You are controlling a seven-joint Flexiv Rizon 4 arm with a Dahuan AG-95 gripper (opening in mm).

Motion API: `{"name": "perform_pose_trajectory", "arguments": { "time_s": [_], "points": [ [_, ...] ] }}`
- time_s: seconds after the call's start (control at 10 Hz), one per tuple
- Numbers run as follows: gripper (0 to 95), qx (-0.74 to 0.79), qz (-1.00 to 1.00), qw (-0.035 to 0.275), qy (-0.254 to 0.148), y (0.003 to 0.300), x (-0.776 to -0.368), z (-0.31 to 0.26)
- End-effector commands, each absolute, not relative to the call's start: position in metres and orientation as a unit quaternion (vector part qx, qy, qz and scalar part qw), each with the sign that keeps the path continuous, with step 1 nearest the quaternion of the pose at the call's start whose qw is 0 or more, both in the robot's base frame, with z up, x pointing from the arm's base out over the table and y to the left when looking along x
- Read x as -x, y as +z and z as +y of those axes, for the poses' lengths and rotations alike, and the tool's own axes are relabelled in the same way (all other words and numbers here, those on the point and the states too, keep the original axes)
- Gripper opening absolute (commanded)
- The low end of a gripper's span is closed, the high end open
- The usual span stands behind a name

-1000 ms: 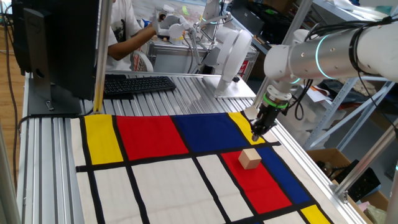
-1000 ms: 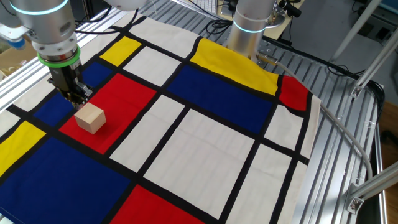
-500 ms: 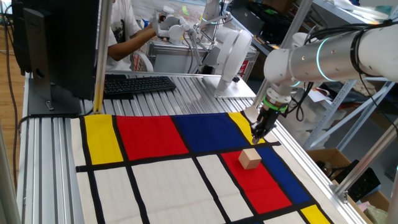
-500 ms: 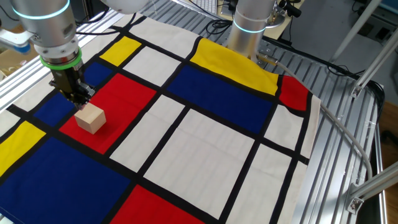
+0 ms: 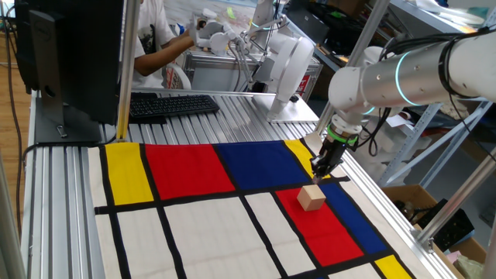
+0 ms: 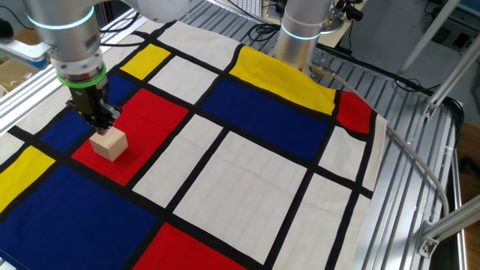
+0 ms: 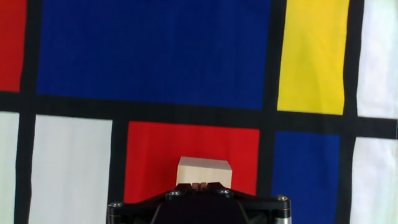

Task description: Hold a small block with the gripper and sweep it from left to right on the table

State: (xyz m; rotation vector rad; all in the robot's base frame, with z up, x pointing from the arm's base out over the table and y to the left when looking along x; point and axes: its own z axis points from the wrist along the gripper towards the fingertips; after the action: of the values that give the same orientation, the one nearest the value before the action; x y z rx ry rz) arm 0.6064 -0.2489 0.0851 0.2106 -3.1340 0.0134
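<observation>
Lowered since earlier frame, your gripper (image 6: 104, 124) now hangs just above small block (image 6: 109, 142), fingers pressed together, holding nothing. Block sits on red rectangle of table (image 6: 247, 165) cloth, unmoved.

A pale, matt wooden block (image 6: 109, 142) with faint grain sits on a smooth matt cloth (image 6: 247, 172). The cloth covers a table (image 5: 70, 209) of ribbed, brushed aluminium rails. At twelve o'clock from the block, the arm (image 5: 403, 74) is glossy white plastic, its gripper (image 6: 101, 124) matt black.
</observation>
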Motion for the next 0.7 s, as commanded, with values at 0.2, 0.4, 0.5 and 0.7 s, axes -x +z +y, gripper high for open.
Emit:
{"name": "perform_pose_trajectory", "arguments": {
  "time_s": [0.2, 0.4, 0.5, 0.7],
  "points": [
    [0.0, -0.066, -0.998, 0.002, 0.003, 0.0817, -0.6097, -0.2498],
    [0.0, -0.061, -0.998, 0.003, 0.003, 0.0788, -0.6092, -0.2506],
    [0.0, -0.061, -0.998, 0.003, 0.003, 0.0781, -0.6086, -0.2508],
    [0.0, -0.06, -0.998, 0.003, 0.003, 0.0766, -0.6071, -0.2506]
  ]
}}
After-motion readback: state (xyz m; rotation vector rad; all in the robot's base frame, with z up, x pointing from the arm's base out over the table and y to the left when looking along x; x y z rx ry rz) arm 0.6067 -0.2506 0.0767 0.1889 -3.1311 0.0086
